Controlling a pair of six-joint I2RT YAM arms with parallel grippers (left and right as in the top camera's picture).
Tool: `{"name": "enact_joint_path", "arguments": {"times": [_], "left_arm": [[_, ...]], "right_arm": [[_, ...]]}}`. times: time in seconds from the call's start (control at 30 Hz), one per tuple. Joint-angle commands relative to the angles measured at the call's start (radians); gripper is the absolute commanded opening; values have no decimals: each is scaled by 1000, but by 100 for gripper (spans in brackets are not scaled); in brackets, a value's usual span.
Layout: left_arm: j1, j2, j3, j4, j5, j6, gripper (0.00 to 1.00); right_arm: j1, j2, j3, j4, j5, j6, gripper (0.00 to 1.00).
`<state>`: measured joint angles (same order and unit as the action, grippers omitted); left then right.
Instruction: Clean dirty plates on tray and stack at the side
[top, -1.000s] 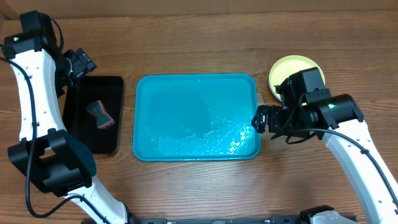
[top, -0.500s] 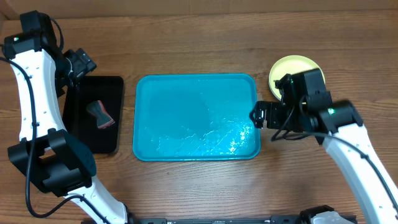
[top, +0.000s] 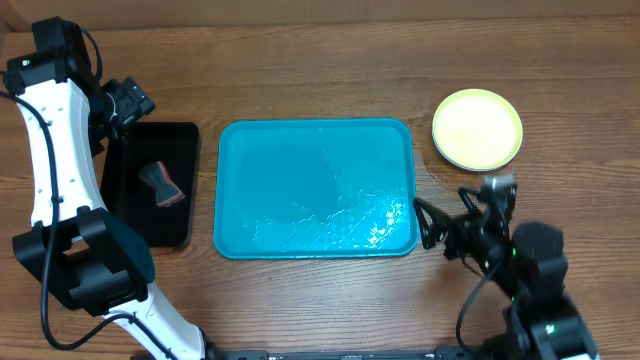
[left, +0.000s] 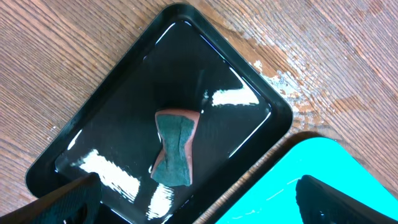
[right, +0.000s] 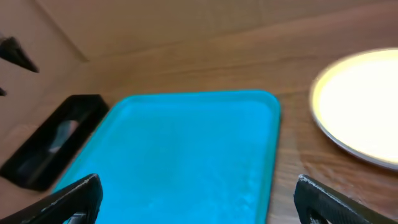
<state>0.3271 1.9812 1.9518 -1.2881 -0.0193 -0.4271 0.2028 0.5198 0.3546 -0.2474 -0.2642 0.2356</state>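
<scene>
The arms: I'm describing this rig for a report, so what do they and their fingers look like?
The left arm has white tubular links joined by bulky black joint housings, a black cable alongside and a small green light near one end. The right arm shows mostly black housings and looping black cables. The fingers in both wrist views are dark and tapering.

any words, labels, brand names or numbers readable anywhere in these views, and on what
No text can be read in any view.
Large turquoise-blue rectangular plastic tray: plain, only glare.
Round yellow-green plastic plate: plain.
Small black rectangular tray and the dark green and reddish waisted sponge on it: no print.
White robot arms: no marking that is readable at this size.
</scene>
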Motion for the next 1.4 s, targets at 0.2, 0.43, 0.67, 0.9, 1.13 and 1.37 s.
{"name": "enact_joint_path", "arguments": {"times": [0.2,0.43,0.67,0.9,1.13,1.37], "left_arm": [[-2,-6,12,-2,-7,1,100],[-1,-6,12,-2,-7,1,100],[-1,-6,12,-2,-7,1,100],[-2,-6,12,-2,-6,1,100],[-2,-6,12,-1,-6,1,100],[0,-6,12,-1,-6,1,100]], "right_arm": [[-151,-352,-234,75,1,0,100],[-171,-478,-288,79,1,-33,100],[-171,-482,-333,160,0,-117,100],[-164,-518,-347,203,26,-197,100],[-140,-518,-347,201,111,-273,100],[-139,-518,-346,172,141,-301,100]]}}
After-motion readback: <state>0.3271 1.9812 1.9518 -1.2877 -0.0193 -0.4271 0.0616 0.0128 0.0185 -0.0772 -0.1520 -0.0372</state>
